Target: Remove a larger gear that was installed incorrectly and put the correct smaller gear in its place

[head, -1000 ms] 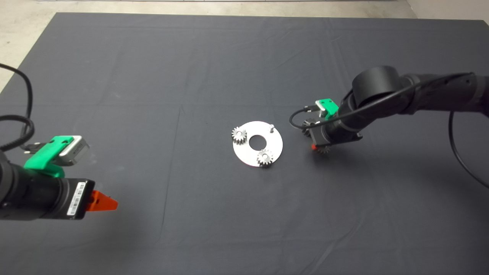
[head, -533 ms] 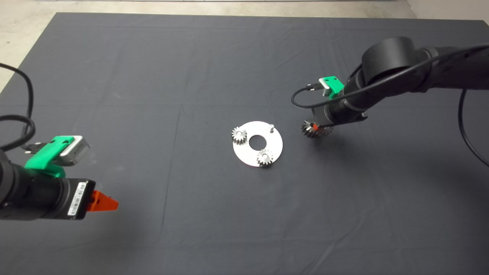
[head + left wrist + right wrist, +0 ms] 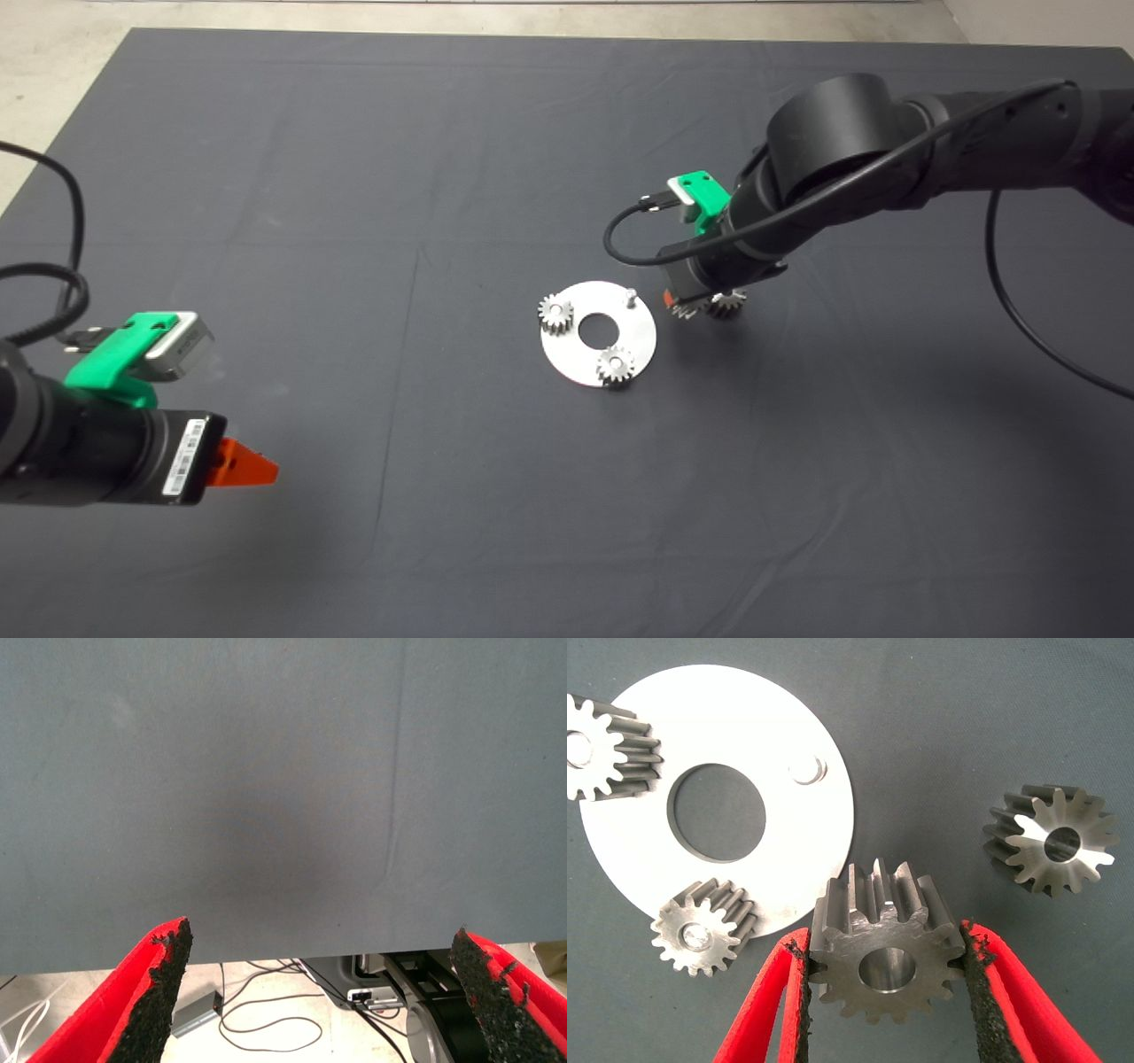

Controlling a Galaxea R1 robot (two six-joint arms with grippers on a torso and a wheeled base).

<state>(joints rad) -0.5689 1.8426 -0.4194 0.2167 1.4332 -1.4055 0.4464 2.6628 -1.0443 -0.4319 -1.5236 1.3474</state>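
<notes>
Placement of the replacement gear is the step in hand, judging by how things lie.

Head view: the right end effector (image 3: pixel 680 301) hangs just beside the round metal plate (image 3: pixel 638 350), on the side nearest the bare pin (image 3: pixel 630 295). Two small gears sit on the plate's other posts, one at the far-left rim (image 3: pixel 555 314) and one at the near rim (image 3: pixel 615 364). The larger gear (image 3: pixel 726 304) lies on the dark mat (image 3: pixel 354 177) just past the right end effector, clear of the plate. The left end effector (image 3: pixel 244 467) waits low at the left edge, well apart from the work.

Left wrist view: the left end effector's fingers (image 3: pixel 159 979) stand wide apart with nothing between them; only mat, and floor with cables beyond its edge, shows.

Right wrist view: the right end effector is clamped on the smaller gear (image 3: pixel 884 950), one pad against each side of its teeth, bore tilted toward the camera. The pin shows on the plate apart from the two seated gears, and the larger gear rests on the mat off to one side.

To do this well, I would bring the bore directly over the pin, level the gear so its axis matches the pin, then lower slowly. Its teeth should clear the neighbours', so no twist is needed to mesh them. Release only once it sits flat.
</notes>
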